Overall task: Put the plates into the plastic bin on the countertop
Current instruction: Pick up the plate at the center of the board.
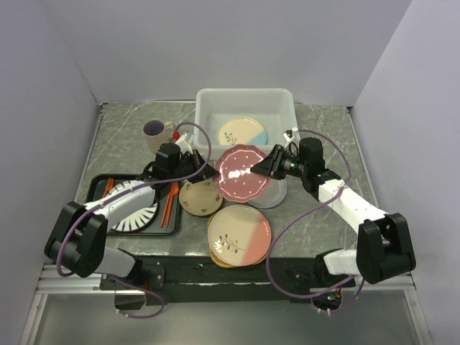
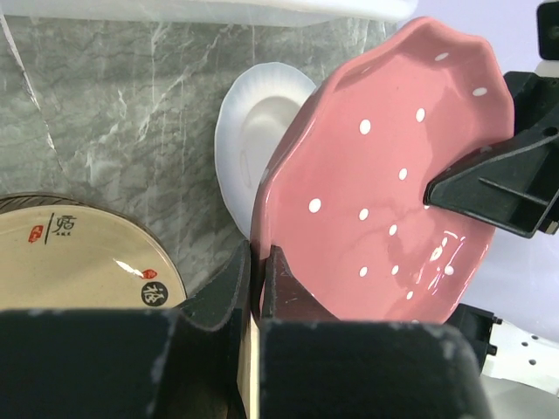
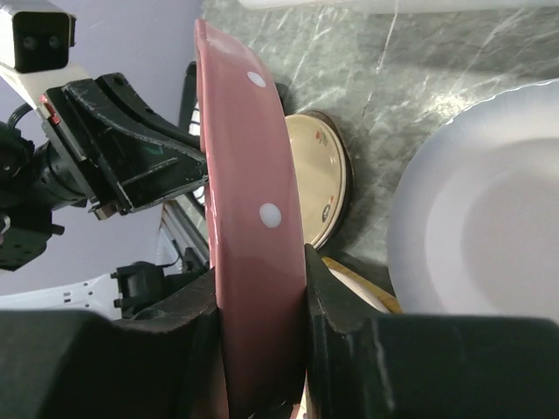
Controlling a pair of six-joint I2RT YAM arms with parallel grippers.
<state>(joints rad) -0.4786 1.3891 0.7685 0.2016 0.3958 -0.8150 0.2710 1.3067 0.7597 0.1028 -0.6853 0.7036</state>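
1. Grey-green marble desk (image 1: 122, 136) carries everything, with both arms reaching in from its near edge.
2. White plastic bin (image 1: 244, 92) stands at the far middle of the desk, just beyond the two end effectors.
3. Black tray (image 1: 97, 190) lies on the near left, under the left arm.
4. Pink plate (image 1: 241, 172), scalloped and dotted white, is held off the desk at the centre, just near of the bin's near wall and outside it.
5. Left end effector (image 2: 258, 262) is clamped on the left rim of the pink plate, its fingers pressed together on the edge.
6. Right end effector (image 3: 262, 279) has the opposite, right rim between its fingers, and both sit against the plate.
7. Cream-and-pink plate (image 1: 239, 231) lies flat at the near centre, on top of another plate whose edge shows beneath it.
8. White plate (image 1: 277, 192) rests on the desk under the right end effector, partly covered by the pink plate.
9. Cream-and-blue plate (image 1: 242, 132) lies flat inside the bin.
10. Tan plate (image 1: 201, 198) sits on the desk just near of the left end effector, beside the tray.
11. Mug (image 1: 154, 133) stands at the far left, near the bin.
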